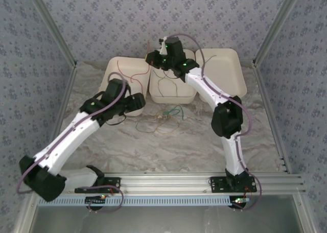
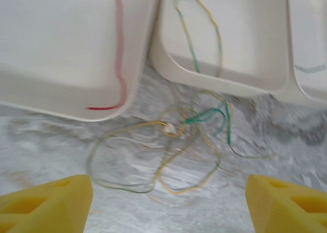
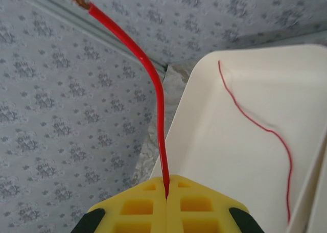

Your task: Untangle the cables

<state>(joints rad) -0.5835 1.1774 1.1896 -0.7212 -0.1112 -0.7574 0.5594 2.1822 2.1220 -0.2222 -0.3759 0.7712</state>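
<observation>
Marbled tabletop (image 1: 179, 151), tangled cables (image 1: 166, 118), blue floral walls (image 1: 102, 18), red cable (image 3: 153, 74) pinched

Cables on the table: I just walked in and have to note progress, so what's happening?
The right gripper is shut on a red cable, held up near a white tray where a second red cable lies. The left gripper stands open over the yellow and green tangle on the table.
</observation>
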